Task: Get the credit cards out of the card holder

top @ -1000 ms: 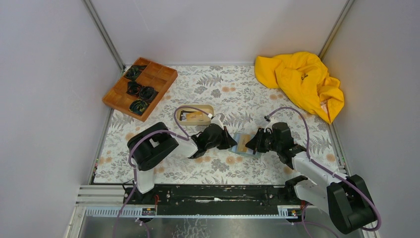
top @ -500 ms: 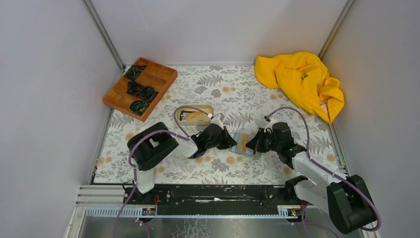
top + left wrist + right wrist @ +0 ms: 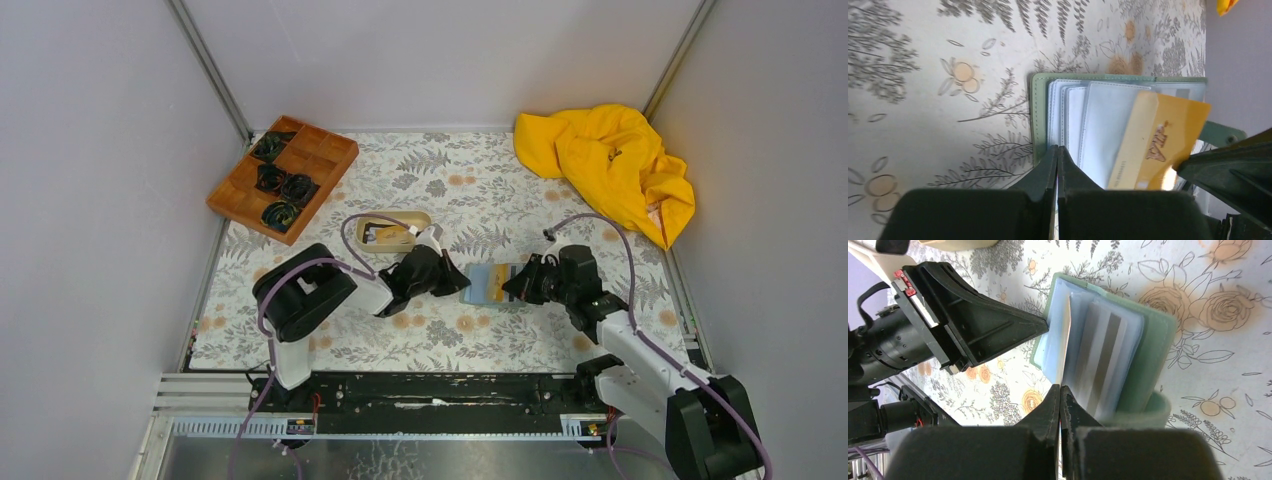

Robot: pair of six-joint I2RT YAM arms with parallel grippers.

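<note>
The card holder (image 3: 478, 282) lies open on the flowered cloth between my two grippers; its green cover (image 3: 1038, 115) and light blue pockets show in the left wrist view. My left gripper (image 3: 1057, 149) is shut, its tips pinching the holder's left edge. A tan-orange credit card (image 3: 1160, 142) sticks partway out of a pocket toward the right. My right gripper (image 3: 1060, 389) is shut on that card, which the right wrist view shows edge-on (image 3: 1064, 347). A whitish card with a dark stripe (image 3: 1103, 360) still sits in the holder.
A beige oval tray (image 3: 420, 219) holding cards stands just behind the left gripper. A brown wooden compartment tray (image 3: 318, 160) with dark coiled items is at the back left. A crumpled yellow cloth (image 3: 610, 165) lies at the back right. Grey walls close in both sides.
My right gripper has shut on the tan-orange card and risen slightly. The left gripper stayed shut and shifted slightly up and left.
</note>
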